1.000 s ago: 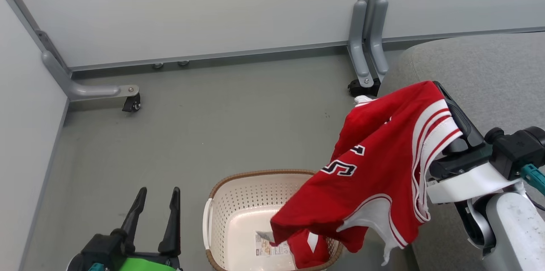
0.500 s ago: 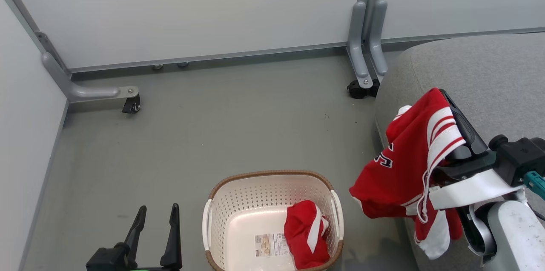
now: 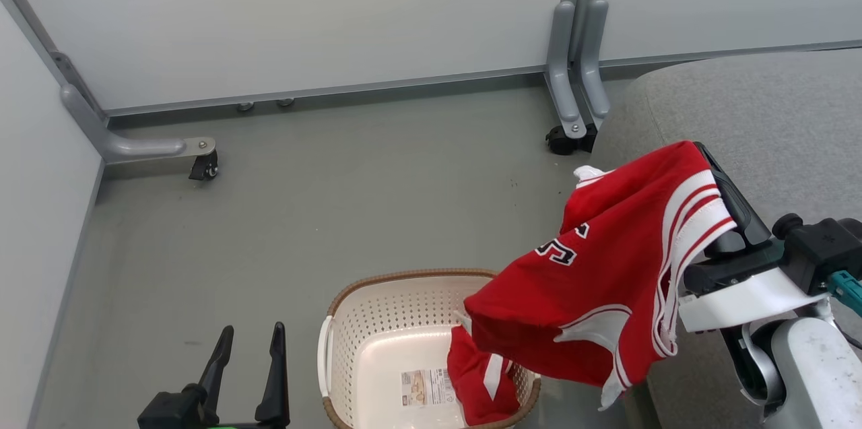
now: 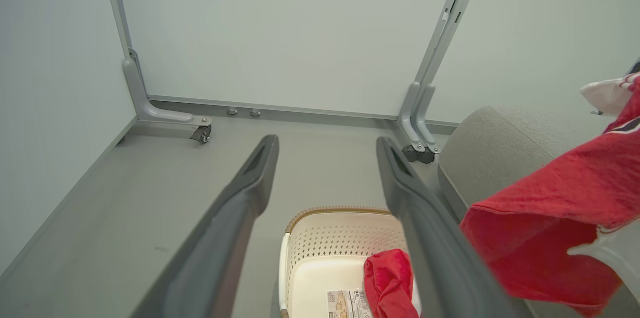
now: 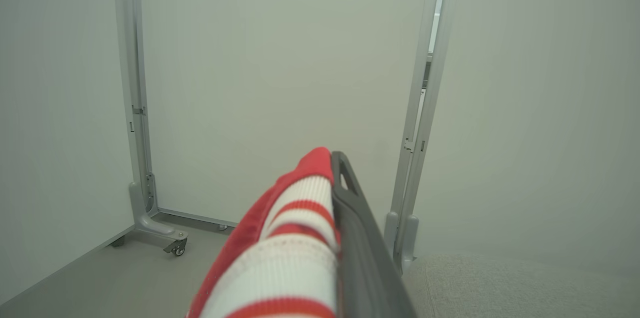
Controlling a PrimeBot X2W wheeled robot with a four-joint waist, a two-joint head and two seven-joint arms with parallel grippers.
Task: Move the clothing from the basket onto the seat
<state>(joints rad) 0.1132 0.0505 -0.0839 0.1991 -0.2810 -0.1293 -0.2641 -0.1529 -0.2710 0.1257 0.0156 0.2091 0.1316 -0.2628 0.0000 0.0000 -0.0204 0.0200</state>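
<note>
Red numbered jersey (image 3: 606, 281) hangs left of and below the right claw (image 3: 704, 156), which is clenched on its striped trim. In the last half-second it swung back out over the basket (image 3: 404, 275) rim, away from the seat (image 3: 774, 112) beside the claw. Second red garment (image 3: 481, 385) lies in the basket, right of the released left claw (image 3: 252, 329); neither is delivered yet.

Grey floor (image 3: 337, 213); pale partition panels (image 3: 303, 11) on metal feet (image 3: 145, 145), black castors (image 3: 204, 166).
</note>
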